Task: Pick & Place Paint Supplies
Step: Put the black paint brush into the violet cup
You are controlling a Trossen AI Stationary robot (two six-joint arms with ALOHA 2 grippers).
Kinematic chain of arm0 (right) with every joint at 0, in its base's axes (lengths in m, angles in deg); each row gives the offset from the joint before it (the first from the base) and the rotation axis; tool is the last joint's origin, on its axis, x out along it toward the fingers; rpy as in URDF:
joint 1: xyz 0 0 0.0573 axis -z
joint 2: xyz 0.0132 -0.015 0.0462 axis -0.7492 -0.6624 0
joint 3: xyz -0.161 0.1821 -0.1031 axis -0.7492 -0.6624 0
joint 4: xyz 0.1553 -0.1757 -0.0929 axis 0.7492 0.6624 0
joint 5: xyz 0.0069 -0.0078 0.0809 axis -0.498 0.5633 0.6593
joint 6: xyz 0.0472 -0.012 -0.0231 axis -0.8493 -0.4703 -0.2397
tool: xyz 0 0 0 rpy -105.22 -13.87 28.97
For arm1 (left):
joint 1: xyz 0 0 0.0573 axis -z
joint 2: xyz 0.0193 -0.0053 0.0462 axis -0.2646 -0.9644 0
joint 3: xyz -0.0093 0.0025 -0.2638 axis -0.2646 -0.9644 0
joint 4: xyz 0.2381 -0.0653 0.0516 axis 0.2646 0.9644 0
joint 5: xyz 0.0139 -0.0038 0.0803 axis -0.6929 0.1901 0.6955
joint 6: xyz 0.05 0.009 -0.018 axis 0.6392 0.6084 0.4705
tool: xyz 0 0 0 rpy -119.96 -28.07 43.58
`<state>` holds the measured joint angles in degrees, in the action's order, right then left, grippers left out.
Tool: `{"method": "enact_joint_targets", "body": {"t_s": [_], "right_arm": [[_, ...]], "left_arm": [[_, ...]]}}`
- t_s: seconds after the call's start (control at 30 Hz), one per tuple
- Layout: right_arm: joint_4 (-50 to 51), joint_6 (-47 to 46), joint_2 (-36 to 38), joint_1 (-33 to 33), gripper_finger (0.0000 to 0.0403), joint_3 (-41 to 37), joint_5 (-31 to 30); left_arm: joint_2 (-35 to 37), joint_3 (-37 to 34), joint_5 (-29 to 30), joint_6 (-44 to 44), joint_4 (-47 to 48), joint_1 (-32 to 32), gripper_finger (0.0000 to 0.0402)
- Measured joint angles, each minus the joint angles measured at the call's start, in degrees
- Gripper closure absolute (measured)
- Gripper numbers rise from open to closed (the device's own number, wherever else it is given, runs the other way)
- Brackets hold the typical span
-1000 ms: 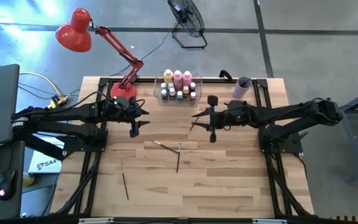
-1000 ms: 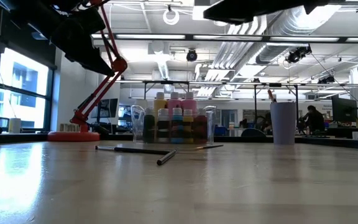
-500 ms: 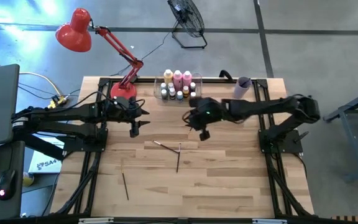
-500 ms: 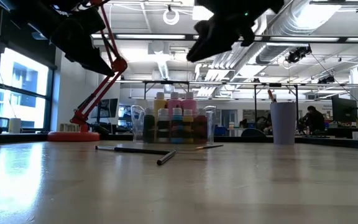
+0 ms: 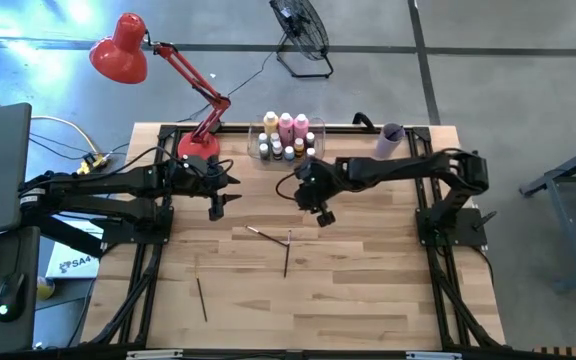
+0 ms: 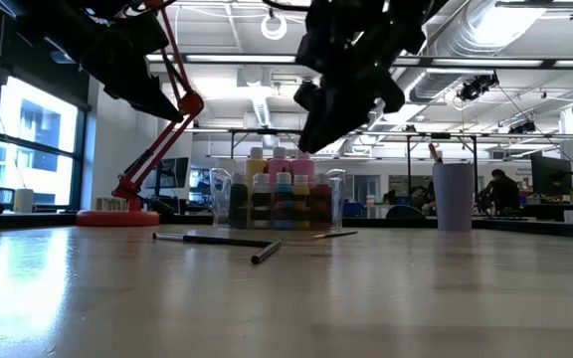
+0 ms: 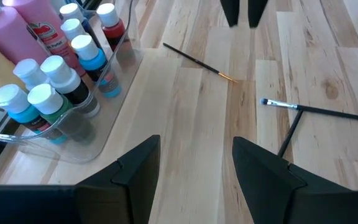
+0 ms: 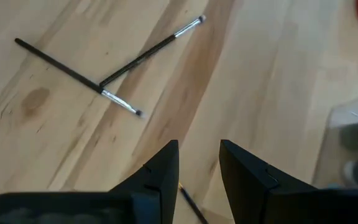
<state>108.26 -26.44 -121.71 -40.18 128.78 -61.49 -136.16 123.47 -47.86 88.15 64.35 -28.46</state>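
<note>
Now, taking my views in turn:

High view – change: my right gripper (image 5: 316,203) has swung in from the right half of the table toward the centre and now hangs just near of the clear bin (image 5: 287,139). My left gripper (image 5: 217,200) has not moved; it waits at the left, near the red lamp (image 5: 118,47).

High view – supplies: the paint bottles (image 5: 286,126) stand in the bin at the far edge. Two crossed paintbrushes (image 5: 286,243) lie mid-table, and a lone paintbrush (image 5: 201,297) lies nearer and to the left. The lilac cup (image 5: 389,139) stands far right.

High view – meaning: I judge that I am lining up on a brush; nothing is picked up yet.

Low view: the right gripper (image 6: 316,124) hangs well above the tabletop, clear of the brushes (image 6: 222,240) lying on the wood. That height does not show from above.

Left wrist view: the left fingers (image 7: 260,171) stand apart with nothing between them. Here I see a thin orange-tipped brush (image 7: 199,61) beside the bin (image 7: 79,127) of white-capped bottles (image 7: 48,96), and the tips of the other gripper above it.

Right wrist view: the right fingers (image 8: 244,171) are parted and empty. The crossed brushes (image 8: 107,71) lie ahead, and a dark brush end (image 8: 191,204) shows directly between the fingers, so that one looks like my target.
</note>
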Motion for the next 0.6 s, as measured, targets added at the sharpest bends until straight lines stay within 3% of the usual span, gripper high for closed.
{"method": "enact_joint_targets", "body": {"t_s": [0.5,0.6], "right_arm": [[-4.57,0.19,-5.64,-0.09,0.0296,0.00,-0.46],[-4.40,-0.24,-5.64,-0.08,0.0296,0.00,2.42]], "left_arm": [[0.00,0.00,-0.04,0.00,0.15,0.01,0.0203],[0.00,0.00,-0.04,0.00,0.14,0.00,0.0203]]}}
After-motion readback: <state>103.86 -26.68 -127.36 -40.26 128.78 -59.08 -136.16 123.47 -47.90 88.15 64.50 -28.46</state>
